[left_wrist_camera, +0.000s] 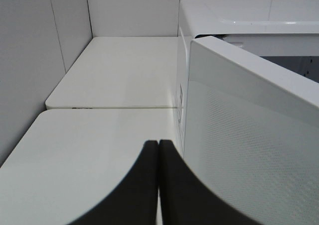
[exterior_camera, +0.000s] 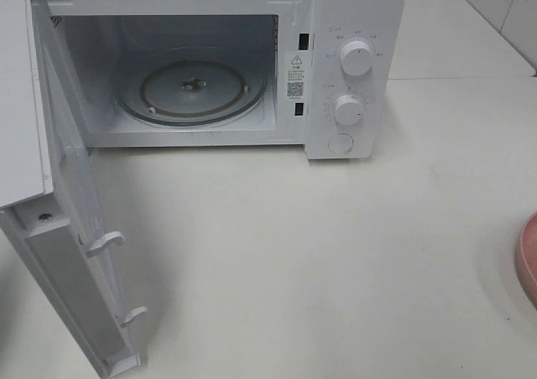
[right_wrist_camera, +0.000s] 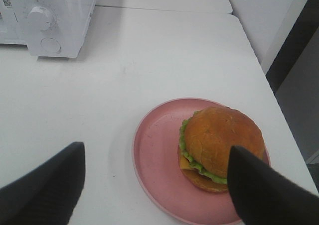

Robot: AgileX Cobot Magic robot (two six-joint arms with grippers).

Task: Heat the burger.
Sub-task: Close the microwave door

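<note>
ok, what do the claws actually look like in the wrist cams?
Only fingers show. Left claw: two matte black fingers with broad curved outer edges, narrowing to blunt tips. Right claw: same black fingers, wedge-shaped, with a fine ribbed texture on the surface. No cables, markings or arm links show in any view.

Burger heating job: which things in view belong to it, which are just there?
In the job:
- burger, on the pink plate
- microwave, door open, glass turntable bare
- right gripper, open above the plate

Just there:
- left gripper, shut, beside the door
- white table
</note>
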